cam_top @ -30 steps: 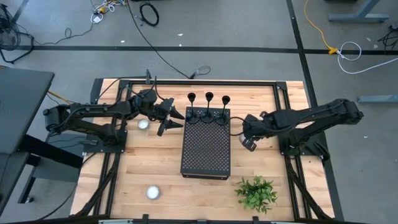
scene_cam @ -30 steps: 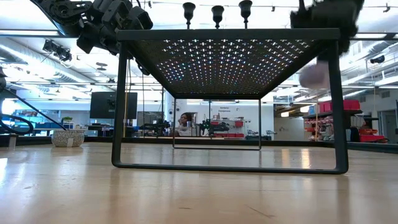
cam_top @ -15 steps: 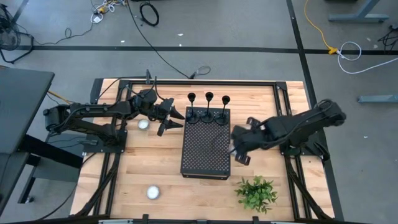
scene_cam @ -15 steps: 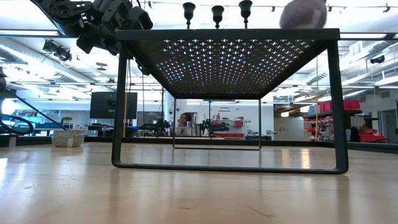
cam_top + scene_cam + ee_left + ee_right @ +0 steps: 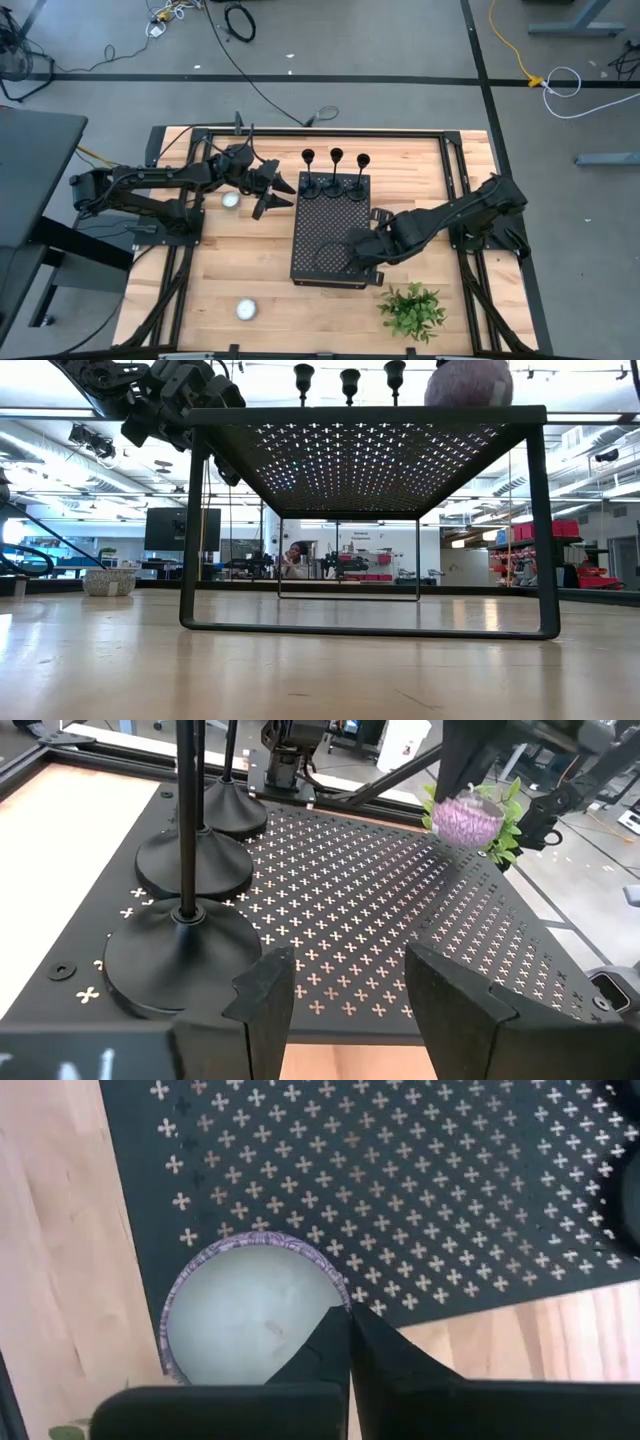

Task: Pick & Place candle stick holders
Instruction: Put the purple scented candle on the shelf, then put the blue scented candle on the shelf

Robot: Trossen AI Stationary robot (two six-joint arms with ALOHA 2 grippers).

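Note:
Three slim black candle stick holders (image 5: 336, 172) stand by their round bases on the far end of the black perforated box (image 5: 328, 235); they also show in the left wrist view (image 5: 185, 870). My left gripper (image 5: 280, 194) is open and empty, just left of the box's far left corner, level with the holders (image 5: 345, 1010). My right gripper (image 5: 357, 250) is shut on a white tealight candle with a purple rim (image 5: 250, 1320), over the box's near right part. The candle also shows in the low view (image 5: 468, 382). My right gripper pinches the tealight's rim (image 5: 338, 1302) between its two fingers, one finger over the wax and one outside the cup. The fingers come from above, pointing down. The candle sits level at the box's top; whether it rests on it I cannot tell.
Two more white tealights lie on the wooden table, one left of the box (image 5: 231, 200) and one near the front left (image 5: 246, 309). A small green plant (image 5: 412, 310) stands at the front right, close to my right arm.
My right gripper has carried the tealight from beside the box's right side, up above the box's top, then toward the table's left and near edge over the box. My left gripper has kept still.

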